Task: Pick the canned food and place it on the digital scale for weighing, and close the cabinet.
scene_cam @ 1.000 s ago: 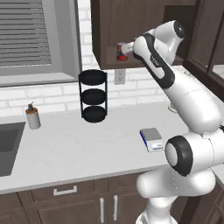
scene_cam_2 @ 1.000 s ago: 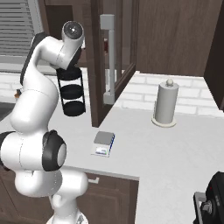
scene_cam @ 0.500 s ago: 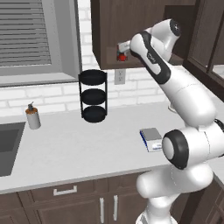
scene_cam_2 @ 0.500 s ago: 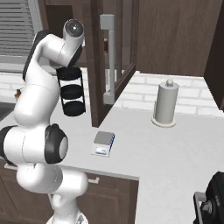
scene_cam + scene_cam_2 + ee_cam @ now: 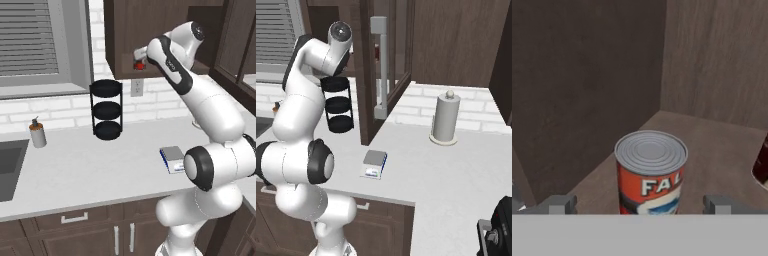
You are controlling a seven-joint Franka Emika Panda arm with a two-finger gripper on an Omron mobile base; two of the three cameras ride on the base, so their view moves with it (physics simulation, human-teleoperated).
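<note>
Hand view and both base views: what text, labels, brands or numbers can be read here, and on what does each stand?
"FAL": white letters on the red label of the canned food in the hand view; the word runs on around the can, so the rest is hidden.
Digital scale: its white-and-blue front edge shows marks too small to read.
The dark can at the hand view's right edge shows no readable text.
</note>
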